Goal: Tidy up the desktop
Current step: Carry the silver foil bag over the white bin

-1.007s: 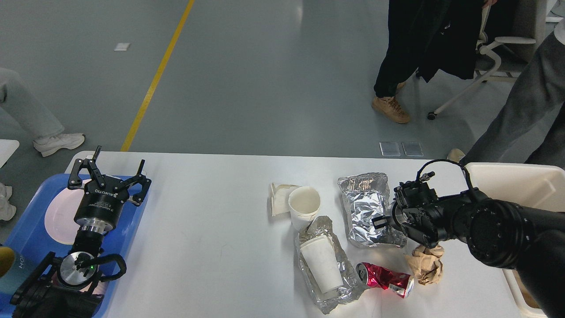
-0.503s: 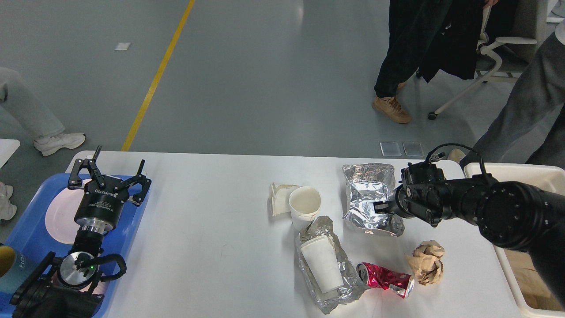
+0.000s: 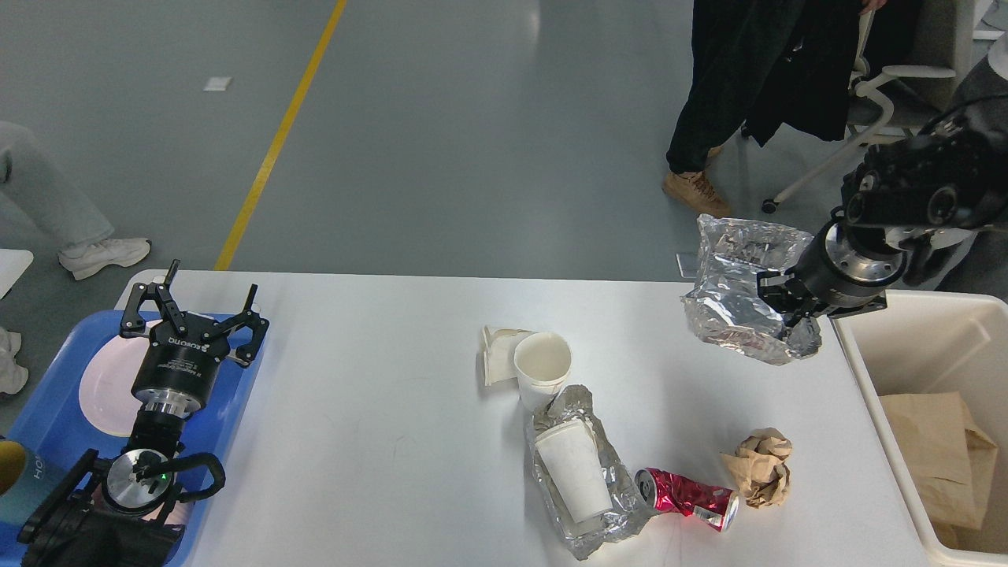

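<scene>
2 arms share this scene. The right tool (image 3: 790,313) is closed on the near right edge of a silver foil bag (image 3: 736,287) and holds it in the air above the far right corner of the worktop (image 3: 378,409), just beside the cream bin (image 3: 866,378). The left tool (image 3: 193,309) hangs over the blue tray (image 3: 236,394) at the left end with its fingers spread wide and nothing between them.

Handling, as a judgement: the foil bag looks very light, thin and limp (it sags and creases below the grip), so a pinch on an edge fold should suffice, though smooth foil may slip or tear under a jerk. The worktop itself is stiff, smooth and fixed; it is cleared, not lifted, and light litter may slide on it when nudged.

Appearance: the worktop is a broad white rectangle with rounded corners, filling the lower half of the view between tray and bin. Litter on its right half: 1 upright paper cup (image 3: 543,364) with a flattened cup (image 3: 498,353) touching it, 1 cup lying on a foil wrapper (image 3: 579,472), 1 crushed red can (image 3: 687,498) and 1 brown paper ball (image 3: 760,466) beside it. Brown paper (image 3: 933,457) lies in the bin.
</scene>
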